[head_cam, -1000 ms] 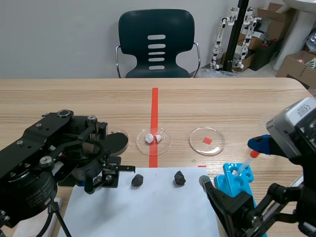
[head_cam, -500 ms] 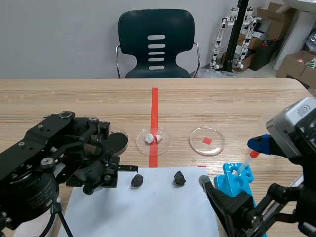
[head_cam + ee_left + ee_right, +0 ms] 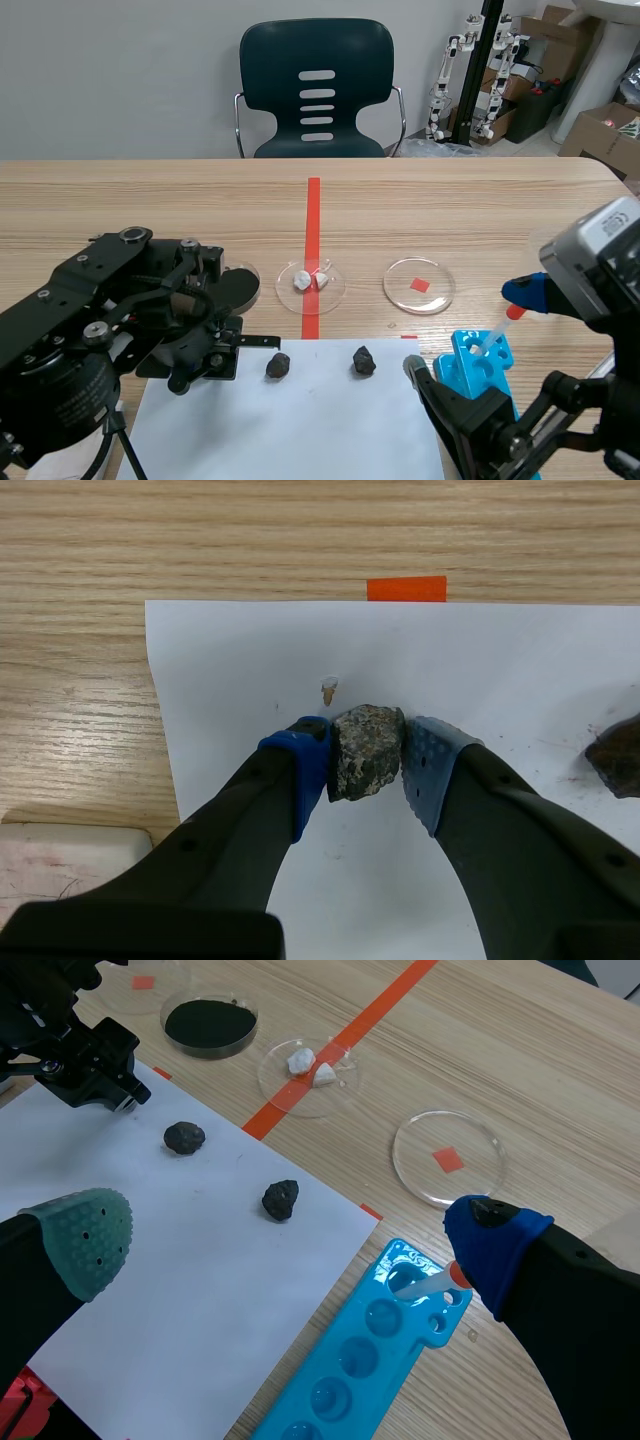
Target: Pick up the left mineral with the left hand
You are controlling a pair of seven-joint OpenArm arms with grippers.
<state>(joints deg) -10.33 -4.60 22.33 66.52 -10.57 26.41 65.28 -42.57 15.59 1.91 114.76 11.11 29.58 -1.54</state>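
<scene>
The left mineral (image 3: 367, 750), a rough dark grey stone, lies on the white paper (image 3: 520, 670). My left gripper (image 3: 366, 742) is closed on it, one blue pad close on each side. In the scene view the left gripper (image 3: 258, 345) sits over the left mineral (image 3: 278, 365) and hides it. A second dark mineral (image 3: 363, 361) lies to its right on the paper. My right gripper (image 3: 290, 1222) hangs open and high over the blue well tray, holding nothing.
Behind the paper stand a dish of black powder (image 3: 236, 286), a clear dish with white pieces (image 3: 311, 282) on the red tape, and a clear dish with a red square (image 3: 419, 285). A blue well tray (image 3: 480, 365) with a dropper (image 3: 500, 330) lies at the right.
The left arm has crept slightly right and down toward the left mineral. Both minerals and the right arm stay where they were.
</scene>
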